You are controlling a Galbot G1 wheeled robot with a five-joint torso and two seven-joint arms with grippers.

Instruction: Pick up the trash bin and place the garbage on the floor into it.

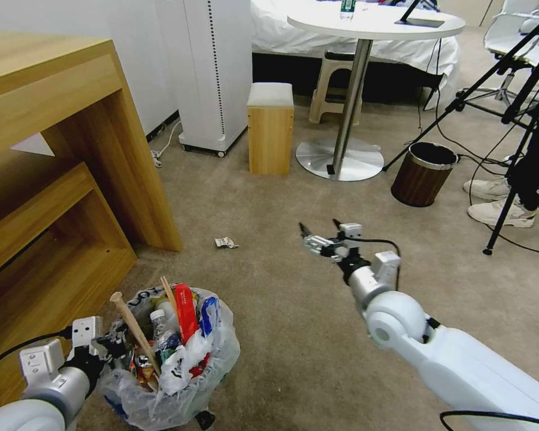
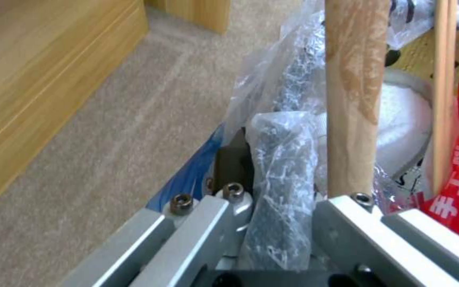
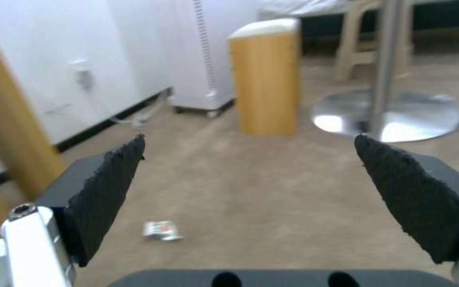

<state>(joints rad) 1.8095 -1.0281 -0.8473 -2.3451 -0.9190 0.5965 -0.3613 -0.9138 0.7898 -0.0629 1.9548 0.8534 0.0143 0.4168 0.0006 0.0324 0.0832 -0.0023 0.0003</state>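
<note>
Left gripper (image 1: 111, 347) clamps the bag-lined rim of the trash bin (image 1: 173, 365), which is stuffed with litter beside the wooden desk (image 1: 72, 149). Right gripper (image 1: 318, 230) hangs with fingers spread above the floor (image 1: 293, 335), near a small crumpled wrapper (image 1: 225, 242).

Plenty of bare floor (image 1: 293, 335) around the small crumpled wrapper (image 1: 226, 242), nothing crowding it on any side. The right hand (image 1: 320, 232) hangs with fingers spread wide, and the carpet between it and the wrapper is clear. Closest blocker is the wooden desk (image 1: 72, 149), whose leg stands near the wrapper on the robot's left. Farther back are the wooden stool (image 1: 270, 129), the round table base (image 1: 340, 158) and the brown bin (image 1: 422, 173), all well apart. The trash bin (image 1: 173, 359) is crammed full, stick and cartons poking out the top.
</note>
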